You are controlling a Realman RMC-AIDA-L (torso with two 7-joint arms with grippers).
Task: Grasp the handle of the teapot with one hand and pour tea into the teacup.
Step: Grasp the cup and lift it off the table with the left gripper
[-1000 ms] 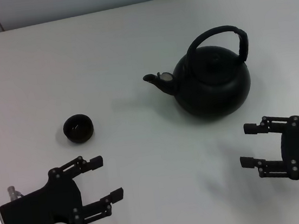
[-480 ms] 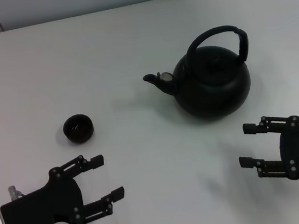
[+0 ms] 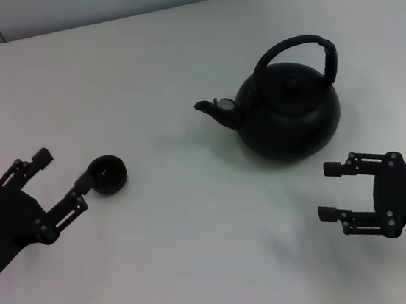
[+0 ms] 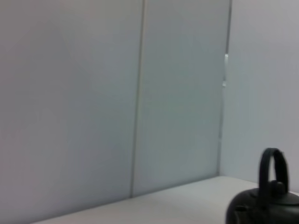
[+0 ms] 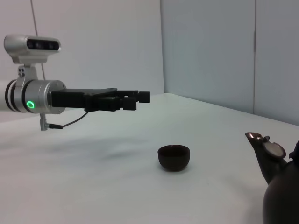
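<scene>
The white tabletop (image 3: 201, 256) carries everything here, and the biggest piece on it is the round, squat matte-black teapot (image 3: 291, 115), sitting just beyond the right gripper (image 3: 330, 192) and a little to its left, spout aimed toward the left gripper's side. That body looks like heavy, rigid metal, and if there is tea inside it will want to swing once it leaves the surface. The right gripper hovers low, fingers spread wide, clear of the pot. Over the pot arches the thick black bail handle (image 3: 301, 47), upright, and that is the place to take hold: at the crown of the hoop, clamped firmly, because a smooth round bar can roll in the jaws when the pot tips. The left gripper (image 3: 61, 173) hangs with fingers apart too, one fingertip just beside the small, low black handleless teacup (image 3: 106, 173). That cup looks light and easily nudged; from the right wrist view the gripper rides above it, not touching.
</scene>
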